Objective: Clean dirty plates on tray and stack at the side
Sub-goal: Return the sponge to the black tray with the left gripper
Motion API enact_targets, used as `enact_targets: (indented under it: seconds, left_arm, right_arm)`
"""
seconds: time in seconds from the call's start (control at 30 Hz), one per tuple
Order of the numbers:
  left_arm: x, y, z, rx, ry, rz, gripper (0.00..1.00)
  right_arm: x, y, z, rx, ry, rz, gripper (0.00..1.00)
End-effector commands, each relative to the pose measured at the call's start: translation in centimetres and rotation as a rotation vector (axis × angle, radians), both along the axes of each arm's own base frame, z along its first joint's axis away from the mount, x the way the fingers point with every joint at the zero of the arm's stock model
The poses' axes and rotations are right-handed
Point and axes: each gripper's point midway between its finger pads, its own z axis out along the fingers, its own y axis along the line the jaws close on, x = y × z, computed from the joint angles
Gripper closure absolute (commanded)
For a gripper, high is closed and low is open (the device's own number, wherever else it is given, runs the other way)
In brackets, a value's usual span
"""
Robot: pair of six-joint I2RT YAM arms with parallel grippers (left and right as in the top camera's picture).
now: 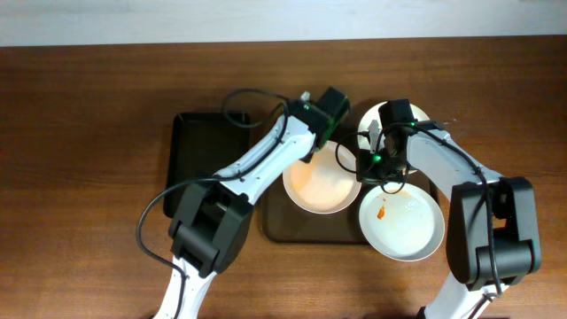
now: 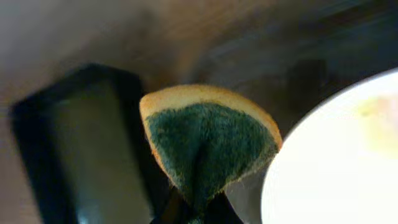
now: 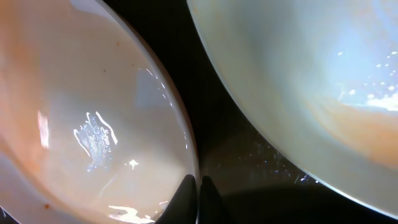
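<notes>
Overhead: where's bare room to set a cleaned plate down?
Free: table left of the black tray; that tray's bed; strip behind both trays. Crowded: brown tray, with the plates, left gripper holding the sponge, right gripper pinching a rim.

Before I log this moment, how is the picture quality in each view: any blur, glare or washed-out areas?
Overhead: sharp and evenly lit across the plates. Left wrist: the sponge is fairly crisp, the black tray behind it is blurred, and the plate at right is washed out to near white. Right wrist: very close and soft, with bright glare spots on the left plate.
</notes>
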Motion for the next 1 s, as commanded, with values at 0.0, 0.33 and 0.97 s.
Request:
enact_targets:
  seconds: [0.0,0.33,0.97]
  left_arm:
    - [1.2,1.0,3.8,0.013,-0.076,0.073,1.0]
    - [-1.3,12.6,2.8,-0.19,0.335,0.374,1.0]
    - [-0.4,19.9,-4.1,-0.395,0.476,0.408,0.87]
  right_arm:
    - [0.0,-0.5,-0.1,-0.02,-0.002,-0.002,0.91]
    - [0.0,-0.5,-0.1,-0.02,-0.001,-0.002,0.45]
    - [0.0,-0.5,-0.1,-0.02,-0.002,-0.002,0.44]
